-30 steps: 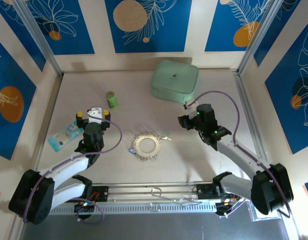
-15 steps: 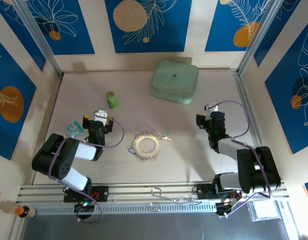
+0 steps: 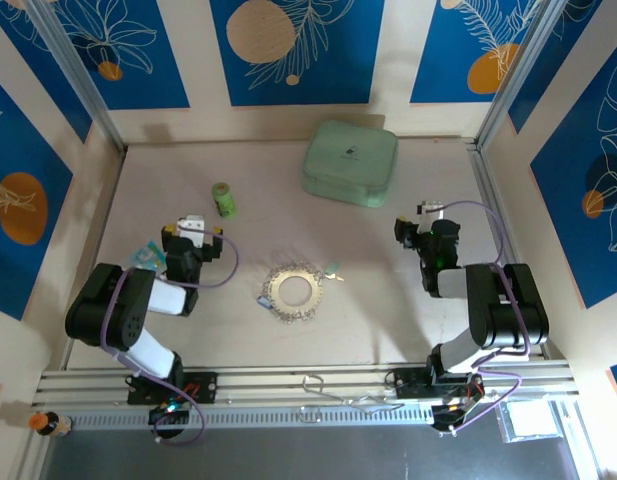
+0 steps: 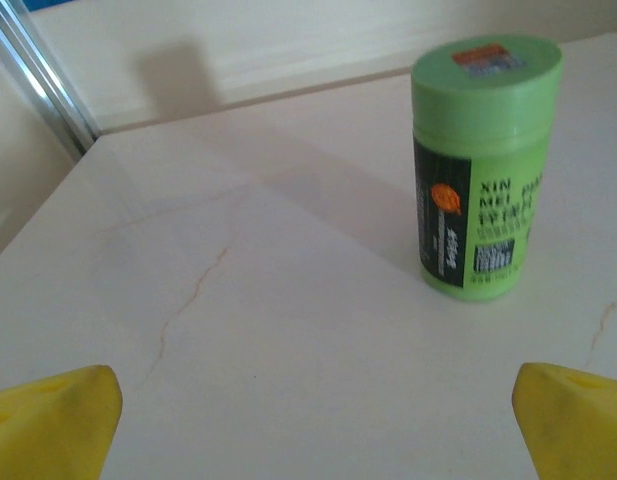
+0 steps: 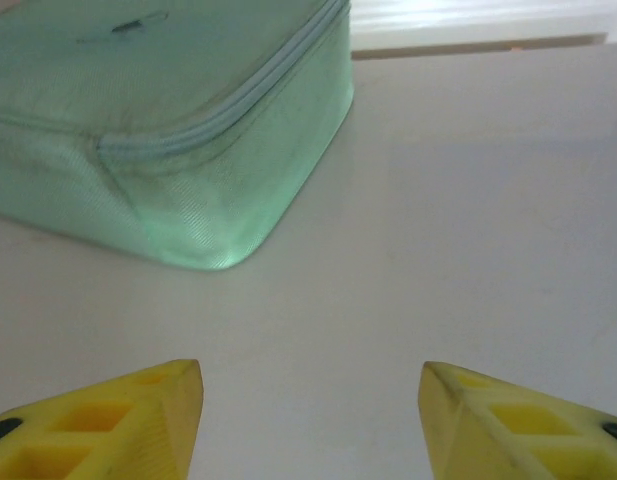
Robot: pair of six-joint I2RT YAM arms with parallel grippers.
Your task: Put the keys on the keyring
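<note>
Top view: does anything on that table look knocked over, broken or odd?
Nothing is spilled or toppled: the green tub stands upright, the case lies flat. Two small oddities: thin crack-like lines cross the tabletop near the tub, and a blue packet lies tucked against the left arm.

Pale cream tabletop (image 3: 388,310) runs wide and flat here, evenly lit, with soft shadows only. In the left wrist view a thin brownish hairline crack (image 4: 193,295) wanders across it. Behind it stands a back wall of deep blue panels (image 3: 296,50) with white leaf drawings and orange discs, split by plain cream strips (image 3: 198,50). The left side wall (image 3: 28,190) and right side wall (image 3: 588,180) carry the same blue pattern. Slanted silver metal posts mark the far corners, one left (image 3: 73,70), one right (image 3: 520,70). Along the near edge lies a ribbed aluminium rail (image 3: 308,385), and below it a dark grey floor strip (image 3: 308,455).
</note>
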